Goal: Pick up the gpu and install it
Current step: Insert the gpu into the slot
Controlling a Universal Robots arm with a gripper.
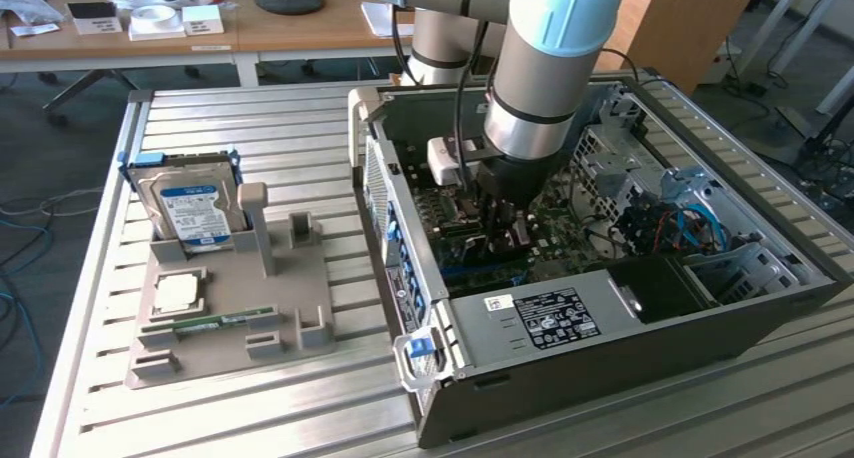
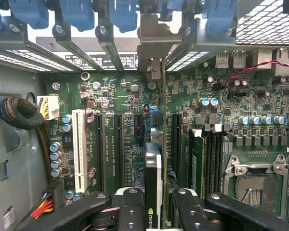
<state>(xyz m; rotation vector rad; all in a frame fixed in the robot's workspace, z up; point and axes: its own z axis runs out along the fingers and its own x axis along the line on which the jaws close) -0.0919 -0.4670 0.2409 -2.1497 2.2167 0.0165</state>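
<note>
Exterior view: the arm reaches down into the open computer case (image 1: 614, 308) at centre frame. The gripper (image 1: 505, 223) sits low over the motherboard (image 1: 561, 233). At the left of the frame, a grey holder tray (image 1: 227, 308) on the slatted surface (image 1: 267, 408) carries the hard drive (image 1: 191, 213) and a small memory stick (image 1: 214, 323).

Wrist view: the fingers (image 2: 130, 207) are closed on the gpu (image 2: 154, 178), seen edge-on at lower centre. The card stands upright over the expansion slots (image 2: 120, 144), its silver end bracket (image 2: 151, 48) at upper centre among the rear slot openings. Whether it is fully seated cannot be told.

Handling: the card appears light, thin, stiff and fragile. Grip the flat faces near the upper edge, clear of the contact edge.
</note>
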